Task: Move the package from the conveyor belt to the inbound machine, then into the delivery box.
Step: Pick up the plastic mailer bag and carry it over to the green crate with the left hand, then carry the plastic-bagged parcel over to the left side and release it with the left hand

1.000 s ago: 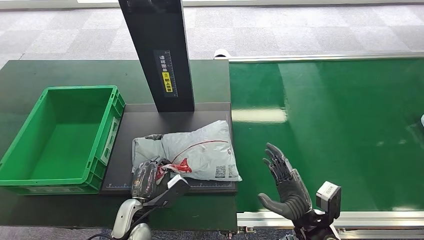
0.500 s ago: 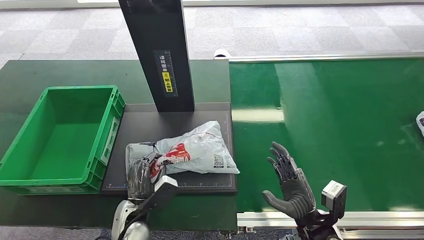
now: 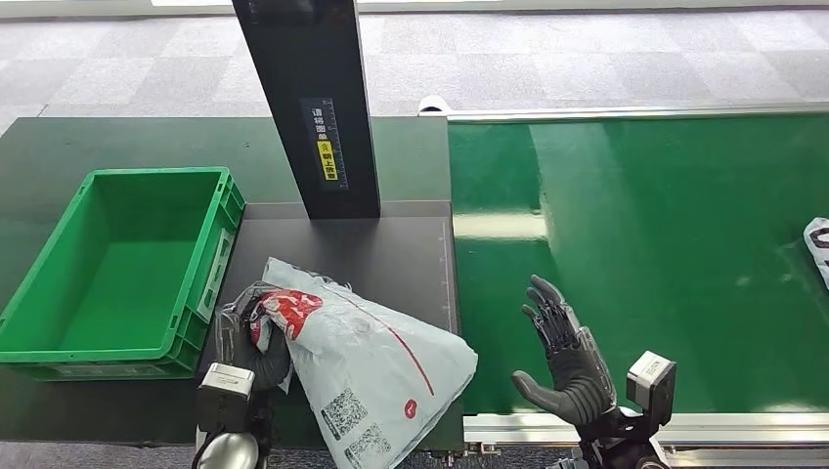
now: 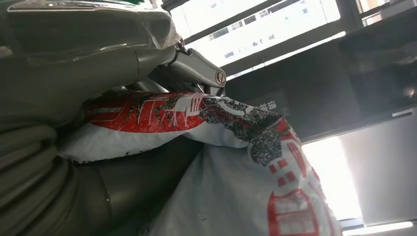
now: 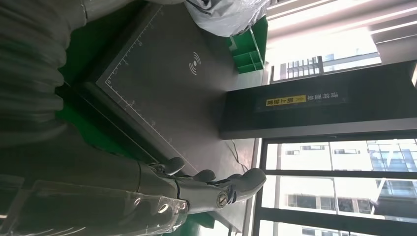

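Observation:
A grey-white poly package (image 3: 376, 376) with red print hangs tilted over the near edge of the inbound machine's black pad (image 3: 391, 254). My left hand (image 3: 256, 337) grips its crumpled red-printed end, close to the green delivery box (image 3: 59, 337). The left wrist view shows that hand (image 4: 98, 64) closed around the package (image 4: 236, 196). My right hand (image 3: 565, 362) stands open and empty above the near edge of the conveyor belt (image 3: 665, 225). In the right wrist view, this hand (image 5: 196, 189) has its fingers spread towards the pad (image 5: 182, 88).
The machine's black column (image 3: 313, 98) rises at the back of the pad. A second package (image 3: 819, 244) lies at the belt's far right edge. The belt's metal rail (image 3: 547, 425) runs along the front, and grey carpet lies beyond the tables.
My left hand has lifted the package off the pad and swung it towards the near edge. The second package has come further in on the belt. My right hand barely moved.

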`<state>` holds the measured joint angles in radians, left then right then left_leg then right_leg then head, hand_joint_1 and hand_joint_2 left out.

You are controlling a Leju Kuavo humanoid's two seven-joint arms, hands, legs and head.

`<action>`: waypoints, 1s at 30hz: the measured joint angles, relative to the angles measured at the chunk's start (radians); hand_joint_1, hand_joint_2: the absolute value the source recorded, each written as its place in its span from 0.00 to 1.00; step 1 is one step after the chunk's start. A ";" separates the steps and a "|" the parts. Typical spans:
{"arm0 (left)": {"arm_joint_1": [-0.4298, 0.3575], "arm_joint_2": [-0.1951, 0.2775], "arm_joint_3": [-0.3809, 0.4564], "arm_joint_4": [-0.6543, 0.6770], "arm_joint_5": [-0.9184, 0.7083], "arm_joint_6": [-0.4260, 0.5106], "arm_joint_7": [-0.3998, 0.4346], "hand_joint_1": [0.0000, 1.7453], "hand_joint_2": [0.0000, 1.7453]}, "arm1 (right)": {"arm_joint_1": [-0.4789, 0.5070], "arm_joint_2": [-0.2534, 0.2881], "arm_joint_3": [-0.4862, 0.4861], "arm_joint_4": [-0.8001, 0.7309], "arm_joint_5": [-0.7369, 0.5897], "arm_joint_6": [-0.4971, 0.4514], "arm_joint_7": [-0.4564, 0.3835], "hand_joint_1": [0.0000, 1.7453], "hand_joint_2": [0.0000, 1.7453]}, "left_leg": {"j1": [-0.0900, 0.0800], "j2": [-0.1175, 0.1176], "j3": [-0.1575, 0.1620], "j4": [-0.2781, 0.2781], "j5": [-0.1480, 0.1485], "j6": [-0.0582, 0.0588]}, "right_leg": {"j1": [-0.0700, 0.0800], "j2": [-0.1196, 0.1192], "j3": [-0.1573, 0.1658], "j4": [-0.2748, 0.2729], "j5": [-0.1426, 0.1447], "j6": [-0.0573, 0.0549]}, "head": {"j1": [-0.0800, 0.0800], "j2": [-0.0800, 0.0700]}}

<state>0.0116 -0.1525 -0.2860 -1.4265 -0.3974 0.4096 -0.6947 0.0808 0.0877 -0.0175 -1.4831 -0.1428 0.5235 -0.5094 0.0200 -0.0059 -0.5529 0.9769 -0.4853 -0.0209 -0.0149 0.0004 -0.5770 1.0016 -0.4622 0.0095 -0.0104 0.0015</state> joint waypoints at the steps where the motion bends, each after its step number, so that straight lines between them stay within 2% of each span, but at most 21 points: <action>1: 0.002 0.002 0.000 -0.012 -0.012 0.024 0.000 1.00 1.00 | 0.000 0.000 0.000 0.001 0.000 0.000 -0.001 0.00 1.00 | 0.000 0.000 0.000 0.000 0.000 0.000 | 0.000 0.000 0.000 0.000 0.000 0.000 | 0.000 0.000; 3: 0.003 0.008 0.003 -0.037 -0.079 0.112 0.006 1.00 1.00 | 0.000 0.000 0.000 0.003 -0.001 0.000 -0.006 0.00 1.00 | 0.000 0.000 0.000 0.000 0.000 0.000 | 0.000 0.000 0.000 0.000 0.000 0.000 | 0.000 0.000; 5: -0.002 0.015 0.017 -0.059 -0.214 0.214 0.035 1.00 1.00 | 0.000 0.000 0.001 0.004 -0.001 -0.001 -0.012 0.00 1.00 | 0.000 0.000 0.000 0.000 0.000 0.000 | 0.000 0.000 0.000 0.000 0.000 0.000 | 0.000 0.000; 8: -0.021 0.014 0.073 -0.087 -0.470 0.277 0.101 1.00 1.00 | 0.002 0.000 0.002 0.004 -0.001 -0.006 -0.016 0.00 1.00 | 0.000 0.000 0.000 0.000 0.000 0.000 | 0.000 0.000 0.000 0.000 0.000 0.000 | 0.000 0.000; 12: -0.096 0.005 0.214 -0.104 -0.787 0.281 0.200 1.00 1.00 | 0.005 0.000 0.002 0.004 0.000 -0.008 -0.016 0.00 1.00 | 0.000 0.000 0.001 0.000 0.001 0.000 | 0.000 0.000 0.000 0.000 0.000 0.000 | 0.000 0.000; 15: -0.171 0.017 0.316 -0.104 -0.900 0.281 0.287 1.00 1.00 | 0.002 0.000 0.004 0.004 0.001 -0.008 -0.015 0.00 1.00 | 0.000 0.000 0.001 0.000 0.001 0.000 | 0.001 0.000 0.001 0.000 0.000 0.000 | 0.000 0.000; 18: -0.250 0.050 0.390 -0.090 -0.976 0.282 0.376 1.00 1.00 | -0.006 0.000 0.005 0.006 0.004 -0.008 -0.015 0.00 1.00 | 0.001 0.000 0.001 0.000 0.002 0.000 | 0.001 0.000 0.001 0.001 0.000 0.000 | 0.000 0.000; 24: -0.388 0.146 0.438 0.024 -1.046 0.267 0.562 1.00 1.00 | -0.010 0.004 0.004 0.007 0.008 -0.008 -0.015 0.00 1.00 | 0.001 0.000 0.001 0.000 0.002 0.000 | 0.001 0.000 0.001 0.001 0.000 0.000 | 0.000 0.000; 27: -0.443 0.188 0.447 0.092 -1.069 0.187 0.671 1.00 1.00 | -0.009 0.006 0.004 0.007 0.015 -0.008 -0.015 0.00 1.00 | 0.001 0.000 0.001 0.000 0.002 0.000 | 0.001 0.000 0.000 0.001 0.000 0.000 | 0.000 0.000; 30: -0.477 0.217 0.457 0.148 -1.077 0.128 0.722 1.00 1.00 | -0.006 0.008 0.002 0.007 0.021 -0.008 -0.015 0.00 1.00 | 0.001 0.001 0.001 0.000 0.002 0.000 | 0.001 0.000 0.000 0.001 0.000 0.000 | 0.000 0.000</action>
<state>-0.4649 0.0641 0.1711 -1.2784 -1.4745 0.5381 0.0274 0.0752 0.0957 -0.0155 -1.4763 -0.1223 0.5154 -0.5240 0.0205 -0.0052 -0.5518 0.9770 -0.4836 -0.0213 -0.0140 0.0009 -0.5770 1.0024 -0.4618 0.0091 -0.0102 0.0015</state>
